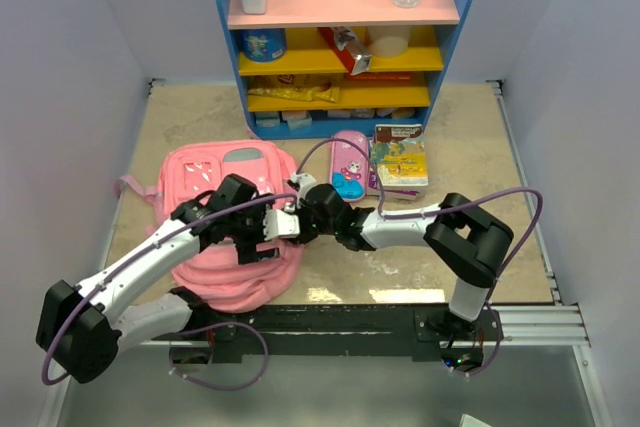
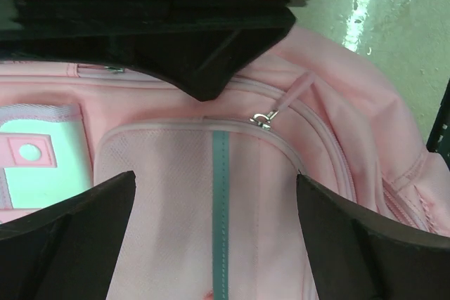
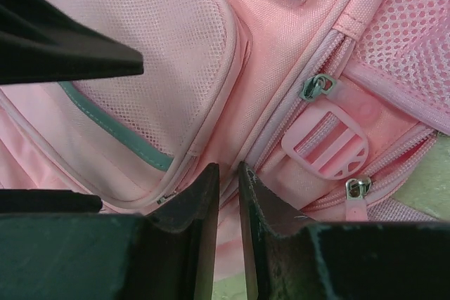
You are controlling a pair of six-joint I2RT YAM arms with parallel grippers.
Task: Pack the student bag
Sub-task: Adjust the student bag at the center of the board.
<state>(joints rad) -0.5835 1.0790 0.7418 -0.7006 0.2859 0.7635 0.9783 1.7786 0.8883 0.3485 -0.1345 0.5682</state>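
Left gripper [image 2: 216, 198] gapes wide over the student bag [image 1: 215, 172]. Right gripper [image 3: 228, 180], beside it, is nearly closed; whether it grips I cannot tell. Pencil case [image 1: 348, 169] beyond lies unpacked.

The student bag [image 1: 190, 179], soft pink fabric, lies flat on the counter [image 1: 470, 137] left of centre, front face up. Its mesh front pocket [image 2: 169, 194] carries a grey-green strip [image 2: 220, 201]. A metal zip pull [image 2: 261, 119] lies beside the pocket's edge.
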